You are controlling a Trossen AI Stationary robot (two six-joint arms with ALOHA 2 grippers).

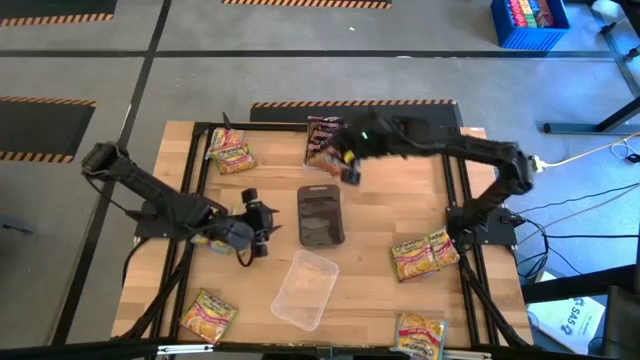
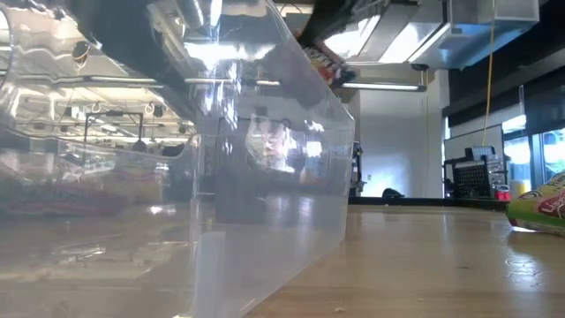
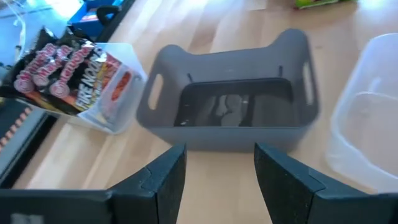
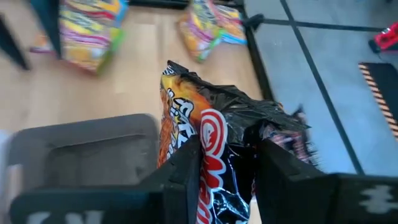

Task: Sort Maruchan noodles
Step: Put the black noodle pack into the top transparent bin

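Right claw (image 4: pixel 227 171): clamped on a dark packet (image 4: pixel 217 134), above the worktop (image 1: pixel 400 215).
Bin (image 1: pixel 321 214): at 7 o'clock from it, nearby.
Left claw (image 3: pixel 217 180): parted, empty, facing bin.

Robotics lab or industrial workshop. Wooden bench (image 1: pixel 380 210) stood on grey concrete floor (image 1: pixel 300 80) marked with orange-black hazard tape (image 1: pixel 350 103). Blue crate (image 1: pixel 530 22) at far edge. Low view showed ceiling strip lights (image 2: pixel 388 87) and equipment racks (image 2: pixel 477 177) behind.
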